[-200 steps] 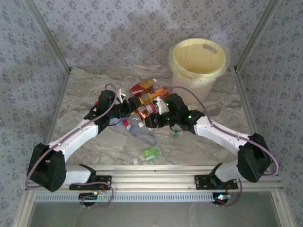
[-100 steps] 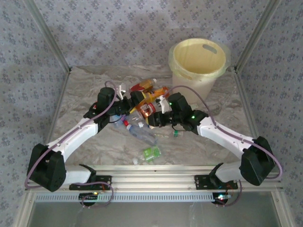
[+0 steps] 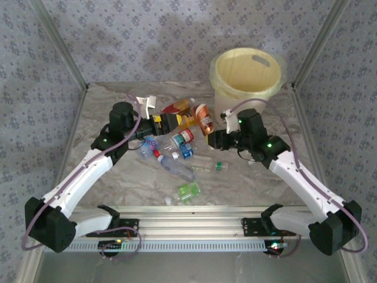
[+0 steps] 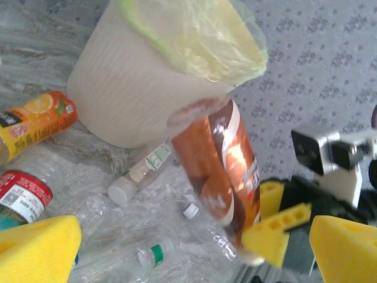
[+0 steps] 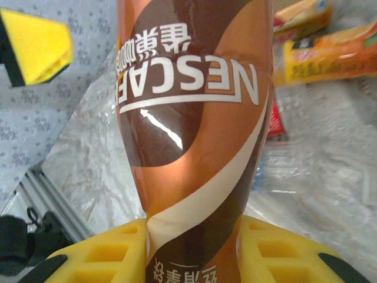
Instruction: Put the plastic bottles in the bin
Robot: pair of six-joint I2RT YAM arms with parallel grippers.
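Note:
My right gripper point(image 5: 194, 262) is shut on a brown and orange Nescafe bottle point(image 5: 194, 112), its yellow pads point(image 5: 100, 259) pinching the bottle's narrow end. From above, that bottle point(image 3: 203, 118) hangs over the table just left of the bin point(image 3: 247, 79), with the right gripper point(image 3: 212, 132) to its right. My left gripper point(image 3: 167, 122) stands open beside the pile of plastic bottles point(image 3: 177, 138), holding nothing. In the left wrist view the held bottle point(image 4: 221, 171) is in front of the pale bin point(image 4: 129, 88), between my open left gripper's point(image 4: 188, 253) yellow pads point(image 4: 35, 247).
An orange juice bottle point(image 4: 35, 118), a red-labelled bottle point(image 4: 20, 197) and clear bottles point(image 4: 138, 174) lie near the bin's foot. A crushed clear bottle point(image 3: 177, 168) and a green piece point(image 3: 189, 190) lie nearer the front edge. Patterned walls enclose the marble table point(image 3: 118, 177).
My left gripper opened, let go of the brown bottle and rose. My right gripper closed on that bottle and carried it up and right, toward the bin.

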